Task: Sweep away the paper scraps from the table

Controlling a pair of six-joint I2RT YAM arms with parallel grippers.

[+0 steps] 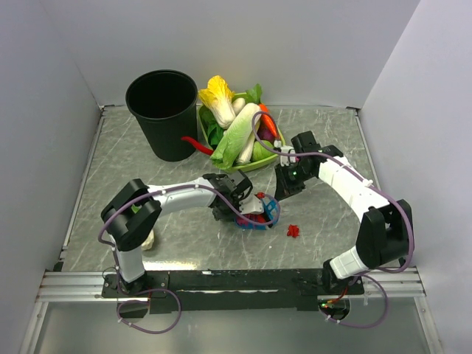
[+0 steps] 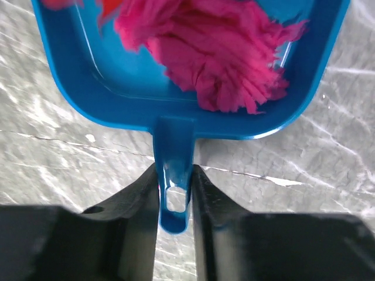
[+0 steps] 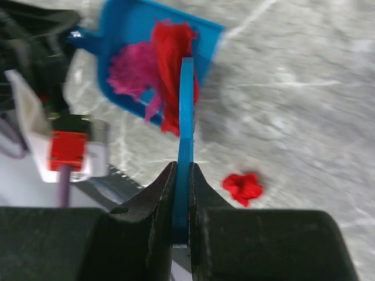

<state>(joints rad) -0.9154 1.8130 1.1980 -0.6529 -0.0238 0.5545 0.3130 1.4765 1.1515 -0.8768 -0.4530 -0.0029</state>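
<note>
I work with two end effectors, and each is clamped on one tool. My left end effector has its jaws pressed against both sides of the handle of the one blue dustpan, which lies flat on the worktop. My right end effector is closed tight on one thin blue sweeping blade. I see the blade edge-on, and its far end reaches into the pan's mouth.

I count three gatherings of paper scraps. One magenta wad and one red clump sit inside the pan. One red scrap lies loose on the bare worktop, just beside the pan on my right arm's side.

At the back stand one black bin and one green dish piled with vegetables. Among these are two pale cabbages, one carrot and one red chili that pokes out towards the bin.

A red tag on my left arm is too blurred to read.
</note>
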